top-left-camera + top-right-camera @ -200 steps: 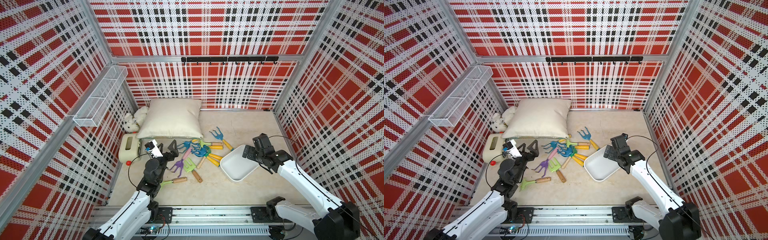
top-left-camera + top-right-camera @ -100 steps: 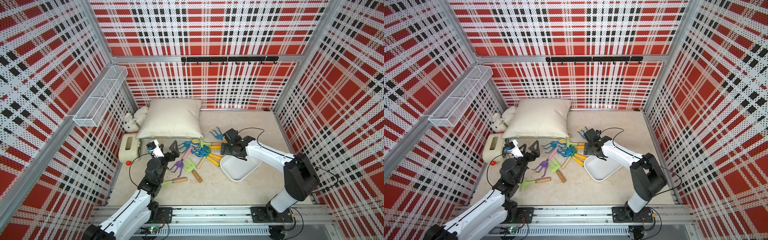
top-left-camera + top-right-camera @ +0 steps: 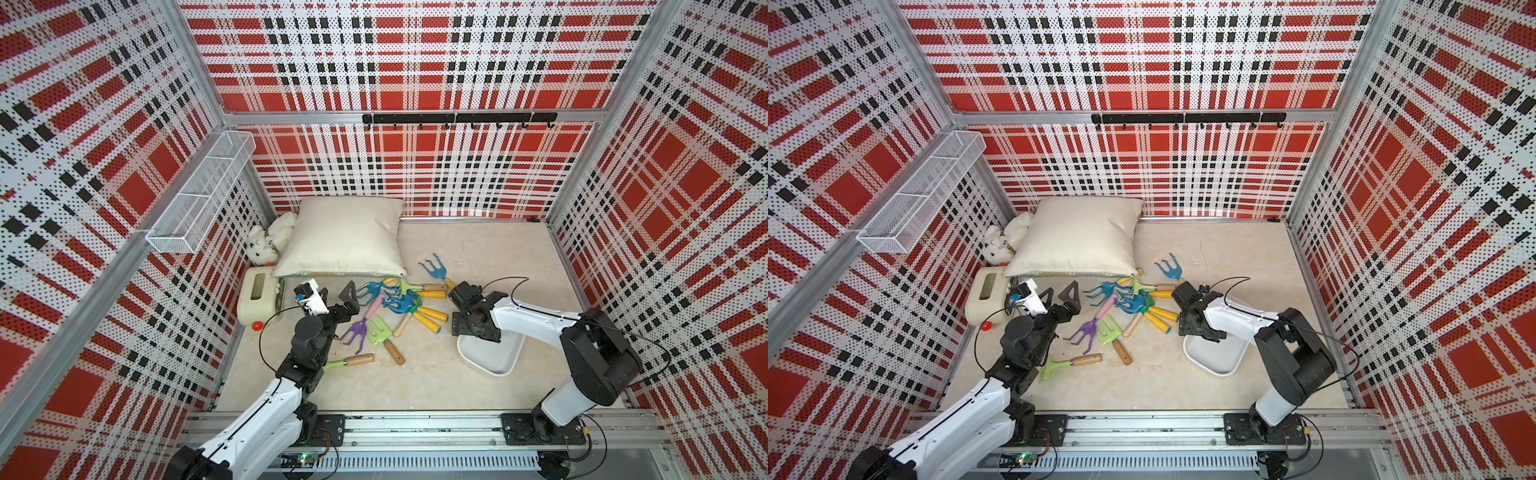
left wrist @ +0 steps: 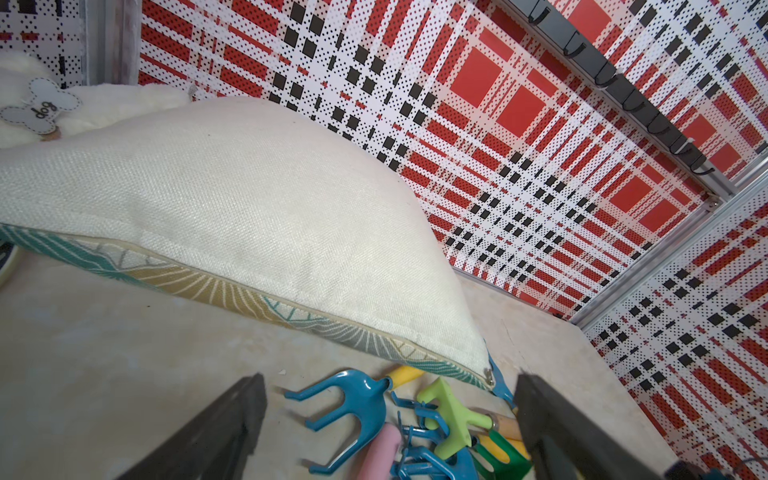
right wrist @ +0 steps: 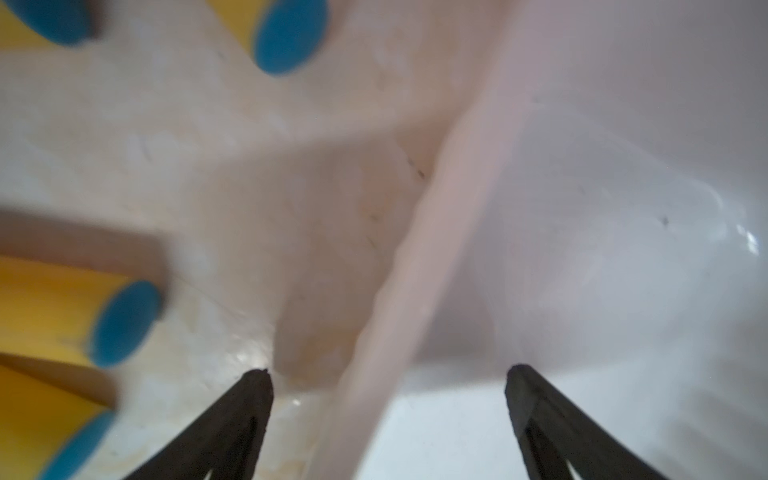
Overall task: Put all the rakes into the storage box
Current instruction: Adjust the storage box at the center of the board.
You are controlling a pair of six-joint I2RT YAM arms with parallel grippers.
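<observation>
Only "dog" reads, on a bone tag (image 4: 39, 106); left claw (image 4: 390, 378) and right claw (image 5: 389, 370) gape empty.

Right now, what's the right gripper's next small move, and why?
Probably close the right gripper on the storage box rim: in the right wrist view its open jaws straddle that rim and hold nothing. The box is empty, the rakes lie beside it; a grip could steady or shift it.

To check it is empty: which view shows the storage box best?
A top view: the storage box shows nearly whole, one corner under the right arm. The right wrist view gives only a blurred rim; the left wrist view, nothing.
</observation>
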